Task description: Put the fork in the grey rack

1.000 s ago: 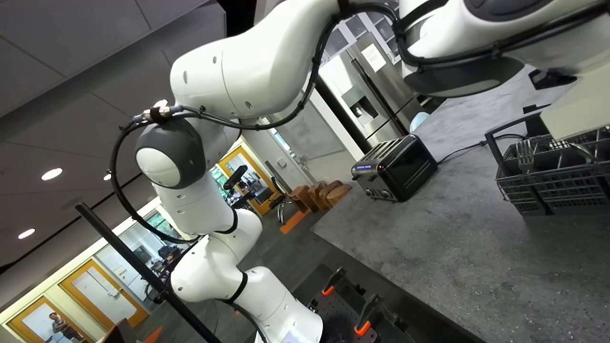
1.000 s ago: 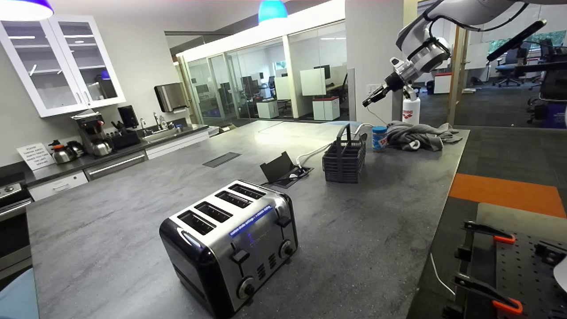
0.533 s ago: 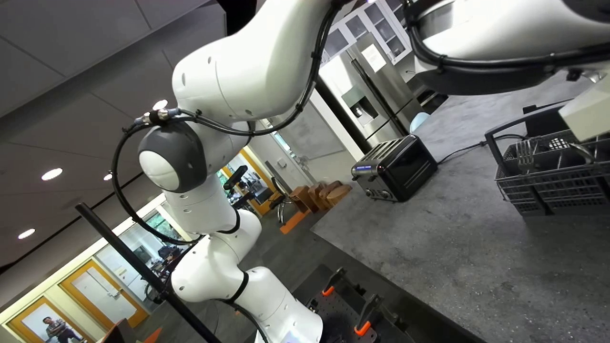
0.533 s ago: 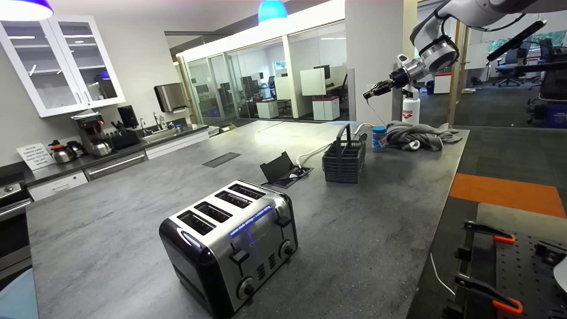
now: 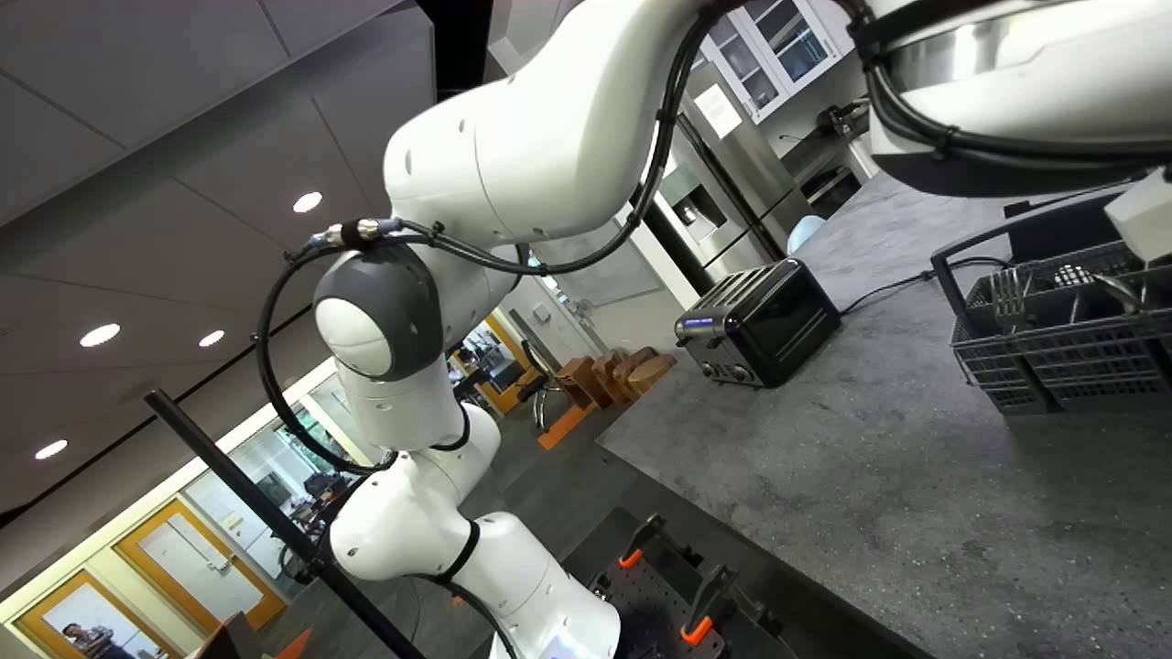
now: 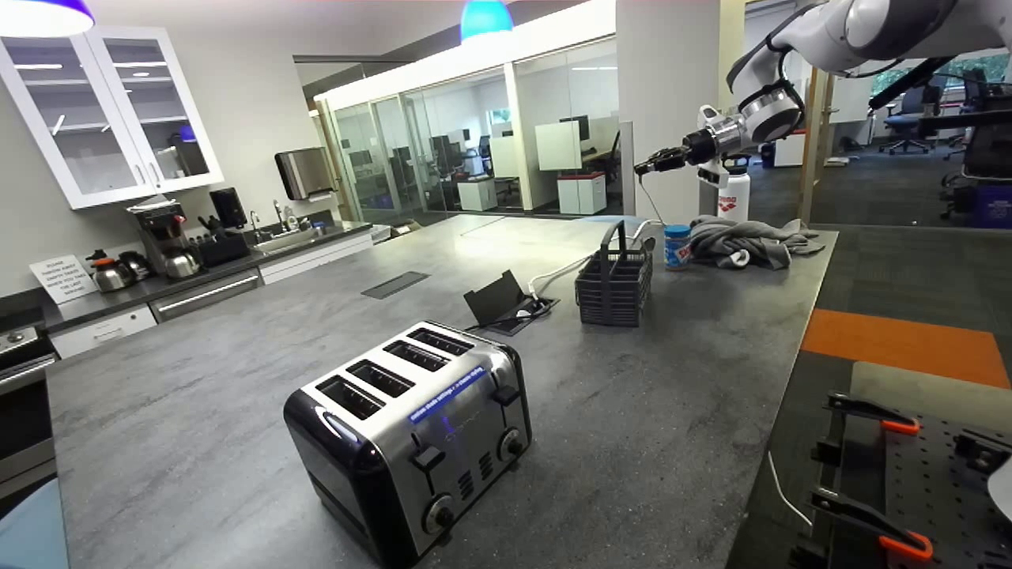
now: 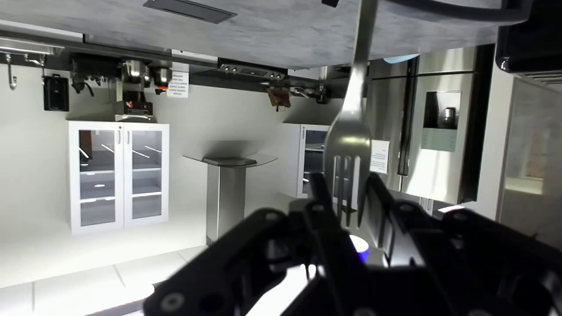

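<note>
One grey rack [image 6: 613,291], one toaster [image 6: 411,438], two forks [image 7: 350,134].

We see plain silver on the fork [image 7: 350,131], black on the gripper [image 7: 347,186], and dark grey on the rack [image 5: 1090,373], its sides patterned in a fine grid. To us the bench [image 6: 632,427] is grey, clouded and finely speckled, and the toaster [image 6: 455,438] black and silver with a blue strip [image 6: 448,394]. We also find a white arm [image 5: 549,137] banded and cabled in black, a grey cloth [image 6: 759,241], a blue-lidded jar [image 6: 677,248], a white bottle [image 6: 735,207] marked in red, and a charcoal floor [image 6: 909,276] broken by orange.
</note>
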Robot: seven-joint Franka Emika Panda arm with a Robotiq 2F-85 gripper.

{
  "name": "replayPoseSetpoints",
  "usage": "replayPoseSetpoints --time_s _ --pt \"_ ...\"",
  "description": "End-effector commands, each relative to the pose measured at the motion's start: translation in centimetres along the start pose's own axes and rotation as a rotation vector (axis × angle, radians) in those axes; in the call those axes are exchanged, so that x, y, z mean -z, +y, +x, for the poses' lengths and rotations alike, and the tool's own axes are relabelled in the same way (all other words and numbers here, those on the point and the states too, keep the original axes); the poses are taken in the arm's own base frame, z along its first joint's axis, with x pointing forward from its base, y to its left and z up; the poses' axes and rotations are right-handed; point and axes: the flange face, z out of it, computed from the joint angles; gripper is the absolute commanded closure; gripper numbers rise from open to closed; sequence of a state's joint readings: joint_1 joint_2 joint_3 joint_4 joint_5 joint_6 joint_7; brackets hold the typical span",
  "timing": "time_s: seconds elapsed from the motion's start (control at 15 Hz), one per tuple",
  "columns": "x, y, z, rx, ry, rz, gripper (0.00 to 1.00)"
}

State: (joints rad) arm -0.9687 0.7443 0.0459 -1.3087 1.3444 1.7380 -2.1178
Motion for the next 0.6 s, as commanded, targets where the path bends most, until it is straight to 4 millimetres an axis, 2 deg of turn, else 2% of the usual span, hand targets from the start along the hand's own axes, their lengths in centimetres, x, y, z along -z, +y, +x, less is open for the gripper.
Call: replayPoseSetpoints --time_s 0.0,0.07,0.13,0.53 --pt "-0.1 0.2 0.1 0.003 0.001 0.001 0.75" --pt "-0.2 0.3 0.1 0.004 0.001 0.002 0.75" --pt "-0.1 0.3 0.2 0.006 0.0 0.001 0.94" --pt "-0.9 0.3 -1.4 -0.005 0.119 0.001 0.94"
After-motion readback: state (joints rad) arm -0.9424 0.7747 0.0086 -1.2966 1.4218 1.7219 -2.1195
